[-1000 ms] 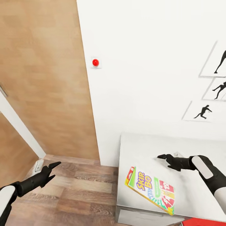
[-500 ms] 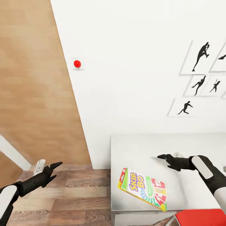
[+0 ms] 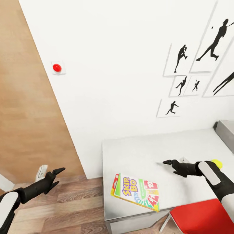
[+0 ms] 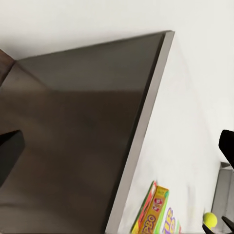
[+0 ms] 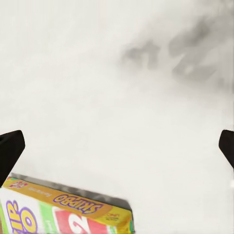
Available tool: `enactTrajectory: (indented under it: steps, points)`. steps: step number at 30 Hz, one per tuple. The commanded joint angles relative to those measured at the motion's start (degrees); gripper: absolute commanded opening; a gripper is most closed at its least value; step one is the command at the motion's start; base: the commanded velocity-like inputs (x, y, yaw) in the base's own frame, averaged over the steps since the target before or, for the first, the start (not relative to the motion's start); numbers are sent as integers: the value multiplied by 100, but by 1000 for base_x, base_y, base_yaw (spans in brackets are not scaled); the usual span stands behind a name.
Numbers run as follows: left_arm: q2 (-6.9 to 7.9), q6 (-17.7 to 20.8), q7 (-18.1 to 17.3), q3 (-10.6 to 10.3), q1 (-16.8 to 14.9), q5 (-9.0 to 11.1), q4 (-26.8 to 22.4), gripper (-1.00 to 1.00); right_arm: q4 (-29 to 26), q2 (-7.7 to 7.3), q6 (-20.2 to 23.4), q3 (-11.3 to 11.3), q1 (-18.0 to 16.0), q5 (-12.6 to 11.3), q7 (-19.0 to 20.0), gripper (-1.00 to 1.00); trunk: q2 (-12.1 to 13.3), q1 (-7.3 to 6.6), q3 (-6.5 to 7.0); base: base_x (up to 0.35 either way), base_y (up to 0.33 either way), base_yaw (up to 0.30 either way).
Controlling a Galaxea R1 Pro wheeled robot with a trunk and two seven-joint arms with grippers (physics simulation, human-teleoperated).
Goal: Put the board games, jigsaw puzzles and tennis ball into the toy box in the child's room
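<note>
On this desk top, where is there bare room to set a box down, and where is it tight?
The table is bare between the wall and the SKIP-BO box, which lies by the near left corner. Tighter on the right: the right gripper hovers there, with the tennis ball behind its wrist and a grey tray edge beyond.

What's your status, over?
Both grippers, left and right, empty. Skip-Bo box flat at table corner; ball behind right arm. Path clear.
</note>
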Motion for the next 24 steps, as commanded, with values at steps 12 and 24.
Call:
enactTrajectory:
  steps: [12,24]
  points:
    - [-3,35,-27,11,-5,-10,6,100,3,-11,24,25,-8,49,59,100,-12,3,4,-69,0,-160]
    - [-3,38,-27,2,-12,2,5,100,-1,-8,158,32,-8,51,65,100,-12,3,6,-221,0,-28]
